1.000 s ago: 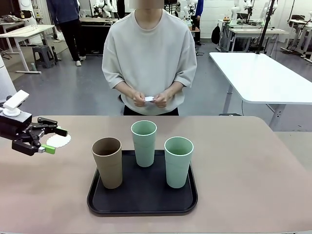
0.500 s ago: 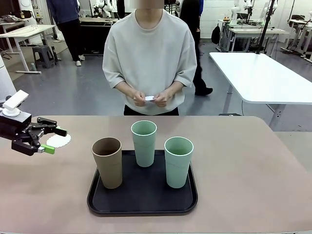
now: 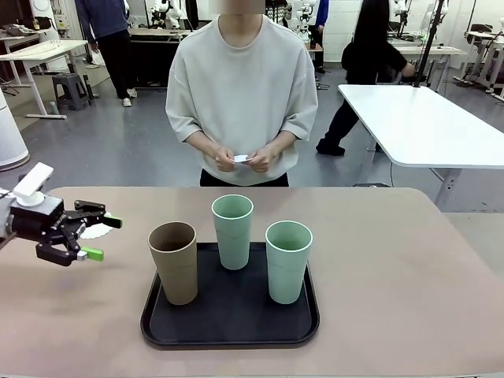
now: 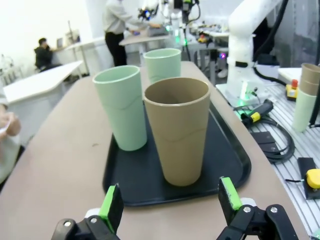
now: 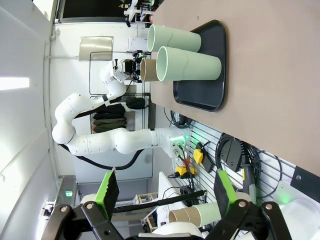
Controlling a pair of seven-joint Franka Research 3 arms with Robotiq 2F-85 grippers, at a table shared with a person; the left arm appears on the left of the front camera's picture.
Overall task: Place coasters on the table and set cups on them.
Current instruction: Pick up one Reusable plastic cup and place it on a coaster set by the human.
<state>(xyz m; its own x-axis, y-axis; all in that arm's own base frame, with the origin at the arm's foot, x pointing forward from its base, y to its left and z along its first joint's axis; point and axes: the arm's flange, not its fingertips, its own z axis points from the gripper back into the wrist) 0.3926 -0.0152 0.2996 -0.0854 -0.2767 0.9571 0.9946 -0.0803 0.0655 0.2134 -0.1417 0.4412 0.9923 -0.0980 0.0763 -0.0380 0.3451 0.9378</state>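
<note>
My left gripper [image 3: 103, 239] hangs low over the left end of the table [image 3: 394, 260]. Its two green-padded fingers are spread wide with nothing between them, and they point toward the middle of the tabletop. Right behind the fingers lies one coaster [image 3: 95, 231], flat on the table. From the front my fingers cover part of it, so only a bit of lacy white edge shows between them (I cannot tell whether a finger touches it).

Looking along those fingers, the brown cup [image 4: 177, 135] stands straight ahead. It is the nearest of the three, framed by the pads but well clear of them. Just beside it stands a green cup [image 4: 122, 107], and the second green cup [image 4: 162, 62] stands farther back. All three are upright and empty on the black tray [image 3: 228, 331], which sits in the middle of the table, and none of them stands on a coaster.

My right gripper [image 5: 166, 189] is spread just as wide and holds nothing. It hangs well apart from the tray, and its camera is rolled sideways. From there the two green cups stand in front of the brown one, and my left arm shows beyond them.

Across the table stands a person [image 3: 240, 87] in a pale grey top. Both hands are together at the waist, pinching a small white piece [image 3: 242, 158] between the fingers — too small for me to say what it is.
</note>
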